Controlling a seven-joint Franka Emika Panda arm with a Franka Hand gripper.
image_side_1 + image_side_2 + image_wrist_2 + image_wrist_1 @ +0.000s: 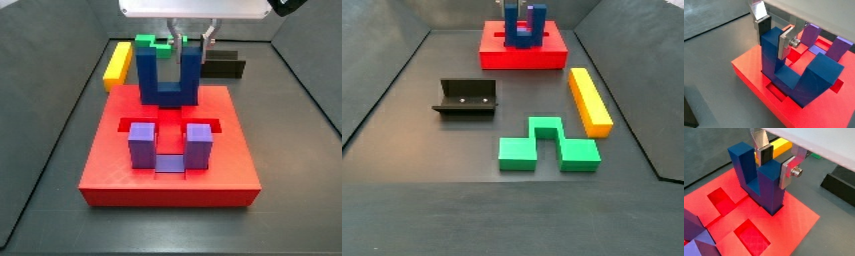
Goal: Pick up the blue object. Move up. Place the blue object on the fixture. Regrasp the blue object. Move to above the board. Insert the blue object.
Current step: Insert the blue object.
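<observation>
The blue object stands prongs-up at the far end of the red board, and its base looks sunk into a recess there. My gripper straddles the top of one prong, with the dark pad inside the U and the silver plate against the prong's outer face. It looks shut on that prong. In both wrist views the blue object rises from the board with the gripper at its top. The fixture sits on the floor apart from the board, with nothing on it.
A purple U-shaped block stands in the board nearer its front edge. A yellow bar and a green block lie on the dark floor. Slanted walls enclose the floor.
</observation>
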